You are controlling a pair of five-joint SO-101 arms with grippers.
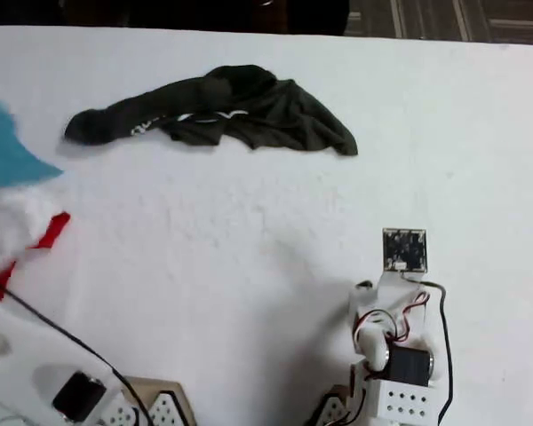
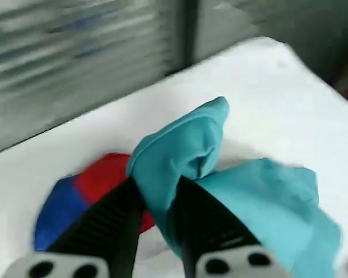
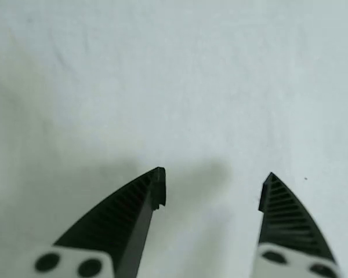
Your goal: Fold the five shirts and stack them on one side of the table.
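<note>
A dark green shirt [image 1: 231, 114] lies crumpled on the white table [image 1: 275, 240] toward the far side. At the left edge a teal shirt [image 1: 7, 153] rests over white cloth with red trim [image 1: 44, 235]. In the left wrist view my left gripper [image 2: 158, 188] is shut on a fold of the teal shirt [image 2: 185, 150], held above a red and blue shirt [image 2: 87, 188]. My right gripper [image 3: 211, 188] hovers open over bare table, nothing between its fingers. The right arm [image 1: 393, 342] sits near the front edge at the right.
The left arm's base [image 1: 80, 395] and a black cable [image 1: 53, 328] occupy the front left corner. A window with blinds [image 2: 75, 52] stands beyond the table's edge in the left wrist view. Bare table stretches across the middle and right.
</note>
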